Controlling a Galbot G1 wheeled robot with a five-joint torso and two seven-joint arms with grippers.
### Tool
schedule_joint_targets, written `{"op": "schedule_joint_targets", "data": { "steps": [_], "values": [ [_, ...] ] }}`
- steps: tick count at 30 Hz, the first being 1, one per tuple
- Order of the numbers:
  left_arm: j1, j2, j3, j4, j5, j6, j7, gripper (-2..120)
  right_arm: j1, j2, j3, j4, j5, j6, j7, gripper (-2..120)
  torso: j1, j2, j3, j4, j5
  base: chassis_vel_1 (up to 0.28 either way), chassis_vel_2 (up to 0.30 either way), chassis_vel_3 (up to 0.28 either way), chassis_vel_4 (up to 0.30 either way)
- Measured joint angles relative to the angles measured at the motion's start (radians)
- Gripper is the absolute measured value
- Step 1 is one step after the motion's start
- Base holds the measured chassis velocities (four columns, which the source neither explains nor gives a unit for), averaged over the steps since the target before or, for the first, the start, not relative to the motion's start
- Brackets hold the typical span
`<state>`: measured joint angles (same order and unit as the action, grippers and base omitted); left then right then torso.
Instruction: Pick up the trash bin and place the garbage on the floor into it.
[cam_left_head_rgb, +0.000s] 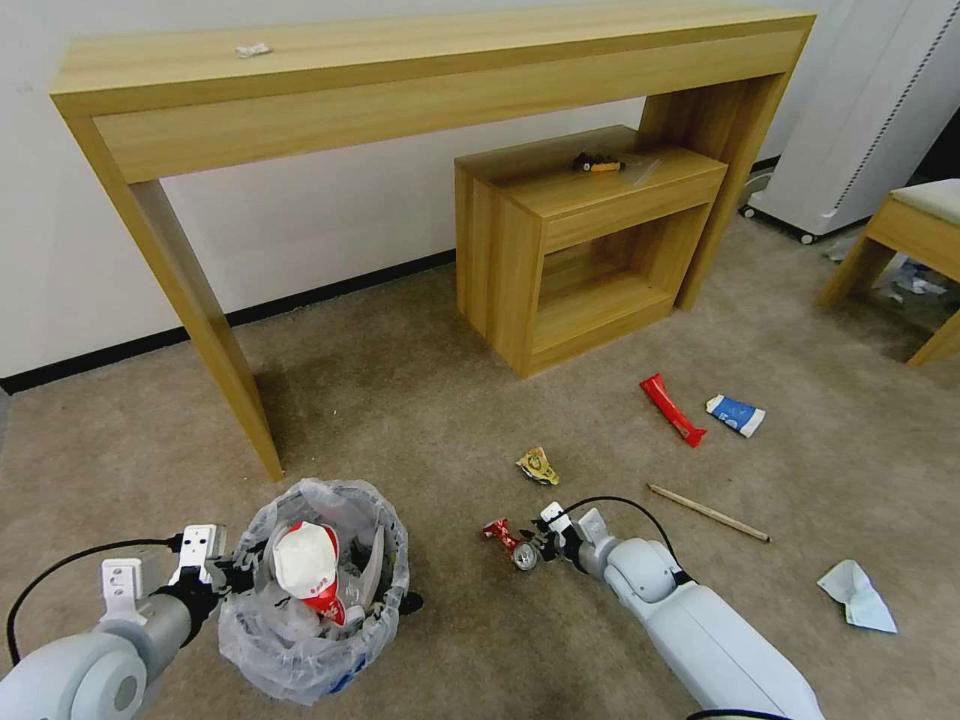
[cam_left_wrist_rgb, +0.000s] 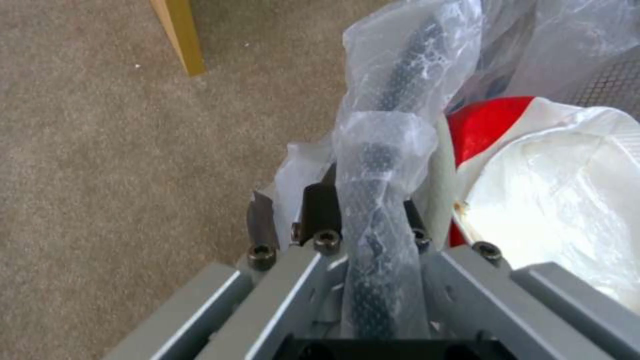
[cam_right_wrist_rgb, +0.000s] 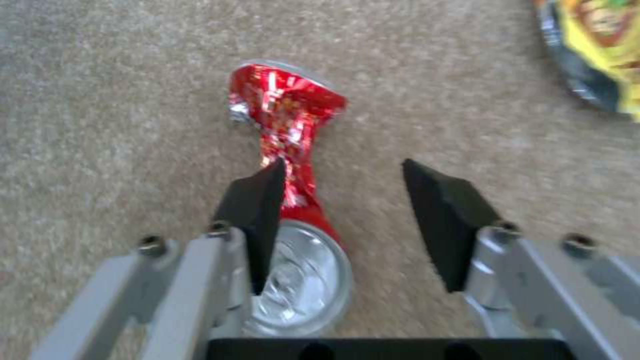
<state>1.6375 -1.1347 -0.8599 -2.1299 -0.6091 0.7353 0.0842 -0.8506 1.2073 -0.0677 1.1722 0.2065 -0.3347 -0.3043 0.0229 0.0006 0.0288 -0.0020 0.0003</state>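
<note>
A: Gripping the rim of the trash bin (cam_left_head_rgb: 312, 610), the left tool (cam_left_wrist_rgb: 363, 227) is clenched on the mesh wall and its crinkly plastic liner (cam_left_wrist_rgb: 383, 135); the bin sits at the near left of the beige carpet floor (cam_left_head_rgb: 420, 400), just in front of the long wooden console's (cam_left_head_rgb: 430, 70) leg.

B: And what lies inside the bin?

A: A red-and-white cup (cam_left_head_rgb: 308, 570) and some pale material under the liner; I cannot tell more.

B: Where is the right tool?

A: The right tool (cam_right_wrist_rgb: 340, 220) is low over the floor, released, its dark fingers (cam_right_wrist_rgb: 257, 210) spread apart; the crushed red can (cam_right_wrist_rgb: 290, 165) lies on the carpet mostly between them, nearer one finger, whose tip overlaps the can's pinched waist; whether it touches, I cannot tell; the other finger stands clear of it.

B: What else is on the floor?

A: A yellow wrapper (cam_left_head_rgb: 538, 466) just beyond the can; a red wrapper (cam_left_head_rgb: 672, 409) and a blue-white cup (cam_left_head_rgb: 736, 415) farther right, near each other; a wooden stick (cam_left_head_rgb: 708, 512) right of the right arm; a light-blue mask (cam_left_head_rgb: 857, 595) well apart at the far right.
</note>
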Motion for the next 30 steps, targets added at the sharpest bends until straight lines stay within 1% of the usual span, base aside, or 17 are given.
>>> {"op": "schedule_joint_targets", "data": {
  "steps": [3, 4, 6, 7, 8, 9, 10, 11, 12, 13, 15, 17, 18, 21, 22, 25, 30],
  "values": [
    [0.0, 0.002, 0.0, 0.0, 0.0, 0.0, 0.0, 0, 0.023, 0.021, -0.013, -0.04, 0.006, 0.001, -0.012, 65, 0.0, 0.0, 0.0, 0.0001, -0.0001, 0.0, 0.0, 0.0, 0.0],
    [0.0, 0.002, 0.0, 0.0, 0.0, 0.0, 0.0, 0, 0.023, 0.021, -0.013, -0.04, 0.006, 0.001, -0.012, 65, 0.0, 0.0, 0.0, 0.0001, -0.0001, 0.0, 0.0, 0.0, 0.0],
    [0.001, 0.004, -0.002, 0.0, -0.001, 0.0, 0.0, 0, 0.034, 0.031, -0.018, -0.059, 0.008, -0.002, -0.017, 78, 0.0, 0.0, 0.0, 0.0, -0.0001, 0.0, 0.0, 0.0, 0.0],
    [0.001, 0.005, -0.003, 0.0, -0.002, 0.0, 0.0, 0, 0.035, 0.033, -0.019, -0.062, 0.012, -0.006, -0.019, 80, 0.0, 0.0, 0.0, 0.0001, -0.0001, 0.0, 0.0, 0.0, 0.0],
    [0.001, 0.005, -0.003, 0.0, -0.002, 0.0, 0.0, 0, 0.035, 0.033, -0.019, -0.062, 0.012, -0.006, -0.019, 80, 0.0, 0.0, 0.0, 0.0001, -0.0001, 0.0, 0.0, 0.0, 0.0],
    [0.001, 0.006, -0.004, 0.0, -0.002, 0.0, 0.0, 0, 0.035, 0.035, -0.019, -0.064, 0.018, -0.014, -0.022, 78, 0.0, 0.0, 0.0, 0.0001, -0.0001, 0.0, 0.0, 0.0, 0.0],
    [0.001, 0.006, -0.004, 0.001, -0.003, 0.0, 0.0, 0, 0.034, 0.035, -0.019, -0.067, 0.021, -0.019, -0.027, 71, 0.0, 0.0, 0.0, 0.0001, -0.0001, 0.0, 0.0, 0.0, 0.0],
    [0.001, 0.006, -0.004, 0.001, -0.003, 0.0, 0.0, 0, 0.034, 0.035, -0.019, -0.067, 0.021, -0.019, -0.027, 71, 0.0, 0.0, 0.0, 0.0001, -0.0001, 0.0, 0.0, 0.0, 0.0],
    [0.0, 0.006, -0.004, 0.002, -0.003, 0.0, 0.0, 0, 0.032, 0.036, -0.019, -0.073, 0.02, -0.019, -0.03, 67, 0.0, 0.0, 0.0, 0.0001, -0.0002, 0.0, 0.0, 0.0, 0.0],
    [0.0, 0.006, -0.004, 0.002, -0.003, 0.0, 0.0, 0, 0.032, 0.036, -0.019, -0.073, 0.02, -0.019, -0.03, 67, 0.0, 0.0, 0.0, 0.0001, -0.0002, 0.0, 0.0, 0.0, 0.0],
    [-0.003, 0.007, -0.004, 0.006, -0.002, 0.0, 0.002, 0, 0.025, 0.039, -0.019, -0.084, 0.016, -0.012, -0.043, 54, 0.0, 0.0, 0.0, -0.0001, -0.0001, 0.0, 0.0, 0.0, 0.0],
    [-0.003, 0.007, -0.003, 0.007, -0.002, 0.0, 0.006, 0, 0.024, 0.042, -0.018, -0.091, 0.017, -0.009, -0.048, 47, 0.0, 0.0, 0.0, 0.0, -0.0002, 0.0, 0.0, 0.0, 0.0],
    [-0.003, 0.007, -0.003, 0.007, -0.002, 0.0, 0.006, 0, 0.024, 0.042, -0.018, -0.091, 0.017, -0.009, -0.048, 47, 0.0, 0.0, 0.0, 0.0, -0.0002, 0.0, 0.0, 0.0, 0.0],
    [-0.005, 0.009, -0.002, 0.008, -0.002, 0.0, 0.007, 0, 0.024, 0.05, -0.016, -0.102, 0.018, -0.002, -0.05, 31, 0.0, 0.0, 0.0, 0.0, -0.0001, 0.0, 0.0, 0.0, 0.0],
    [-0.005, 0.009, -0.002, 0.008, -0.002, 0.0, 0.007, 0, 0.024, 0.05, -0.016, -0.102, 0.018, -0.002, -0.05, 31, 0.0, 0.0, 0.0, 0.0, -0.0001, 0.0, 0.0, 0.0, 0.0],
    [-0.006, 0.013, -0.003, 0.009, -0.003, 0.0, 0.007, 0, 0.025, 0.058, -0.013, -0.112, 0.02, 0.012, -0.048, 17, 0.0, 0.0, 0.0, -0.0001, -0.0003, 0.0, 0.0, 0.0, 0.0],
    [-0.007, 0.013, -0.003, 0.01, -0.005, 0.0, 0.007, 0, 0.021, 0.061, -0.01, -0.109, 0.02, 0.022, -0.041, 11, 0.0, 0.0, 0.0, -0.0001, -0.0004, 0.0, 0.0, 0.0, 0.0]
  ]
}}
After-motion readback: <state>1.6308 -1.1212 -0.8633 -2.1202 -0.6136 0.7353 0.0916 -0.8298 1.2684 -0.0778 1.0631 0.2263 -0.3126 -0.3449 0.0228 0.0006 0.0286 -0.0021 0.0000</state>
